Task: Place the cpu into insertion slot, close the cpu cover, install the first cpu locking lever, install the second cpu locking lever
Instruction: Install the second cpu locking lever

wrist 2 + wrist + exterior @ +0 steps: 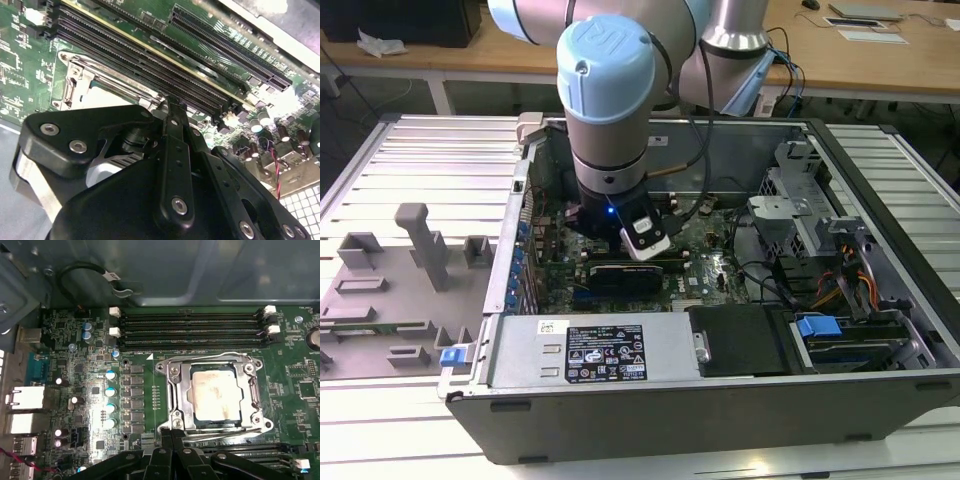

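CPU seated, cover down; claw at the socket's lever edge.

The small square silvery-beige cpu [216, 395] lies in the dark-framed insertion slot [252, 416], with the thin grey metal cpu cover [186, 390] closed flat around it. The black gripper [172, 434] rests at the socket edge, fingers drawn together, holding nothing. Whether the 2 levers are latched cannot be told.

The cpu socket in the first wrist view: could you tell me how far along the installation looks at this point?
Done: the cpu sits in the insertion slot, with the cpu cover lying closed around it. In hand: the gripper is down at the socket's edge, beside a thin locking lever. Whether either lever is latched I cannot tell, so the lever steps may remain.
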You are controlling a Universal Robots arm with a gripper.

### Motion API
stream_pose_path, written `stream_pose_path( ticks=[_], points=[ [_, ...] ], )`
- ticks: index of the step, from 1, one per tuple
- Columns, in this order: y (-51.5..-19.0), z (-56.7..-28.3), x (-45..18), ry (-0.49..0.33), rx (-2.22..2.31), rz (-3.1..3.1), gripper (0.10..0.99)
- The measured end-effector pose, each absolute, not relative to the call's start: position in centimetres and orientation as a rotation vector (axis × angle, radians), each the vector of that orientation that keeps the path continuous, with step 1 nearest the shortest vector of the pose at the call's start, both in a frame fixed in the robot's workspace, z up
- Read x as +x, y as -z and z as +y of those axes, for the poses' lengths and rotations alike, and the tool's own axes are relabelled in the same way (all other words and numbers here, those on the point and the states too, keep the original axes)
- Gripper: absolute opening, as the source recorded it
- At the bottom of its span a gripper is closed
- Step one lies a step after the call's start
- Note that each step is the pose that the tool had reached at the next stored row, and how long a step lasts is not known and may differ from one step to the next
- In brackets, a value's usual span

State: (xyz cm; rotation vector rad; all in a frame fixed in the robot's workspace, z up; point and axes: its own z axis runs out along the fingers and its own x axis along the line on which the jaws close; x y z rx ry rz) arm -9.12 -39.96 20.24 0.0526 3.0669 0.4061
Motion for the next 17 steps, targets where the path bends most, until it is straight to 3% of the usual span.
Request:
stream_pose_path(
  ticks=[17],
  points=[
    [-19.97,-39.58,-9.2,-0.427,0.053,3.065,0.106]
  ],
)
